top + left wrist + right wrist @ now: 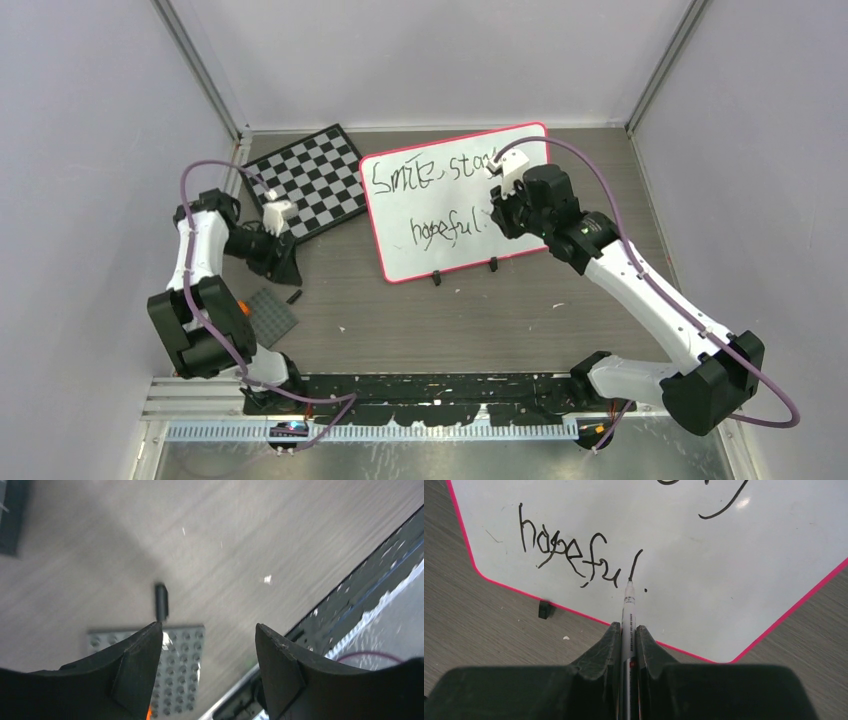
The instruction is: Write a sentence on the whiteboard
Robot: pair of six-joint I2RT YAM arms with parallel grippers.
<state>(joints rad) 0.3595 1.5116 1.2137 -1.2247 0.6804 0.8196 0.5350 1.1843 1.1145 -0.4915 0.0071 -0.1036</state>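
**Two arms, one whiteboard, one marker in hand**

Right arm: one. It reaches from the near right up over the right end of the whiteboard (400,255), elbow low and wrist bent down over the writing. The right gripper (628,628) is clamped on one marker (629,615). The marker's tip sits at the foot of the "l" in "hopeful", with a dot just beside it. Whether the tip touches the board cannot be told.

Left arm: one. It is folded well to the left of the whiteboard, forearm angled down toward the table. The left gripper (208,627) has its fingers spread, with nothing between them.

Whiteboard: one. It stands propped up at the middle of the table, pink-framed, with two black feet (437,277) on its near edge.

The sentence (430,180): two lines, the lower one reading "hopeful".

Chessboard (310,180): one, just beside the whiteboard's left edge.

Grey studded plate (272,318): one, to the near left of the whiteboard.

Small black cylinder (295,297): one, between that plate and the whiteboard.
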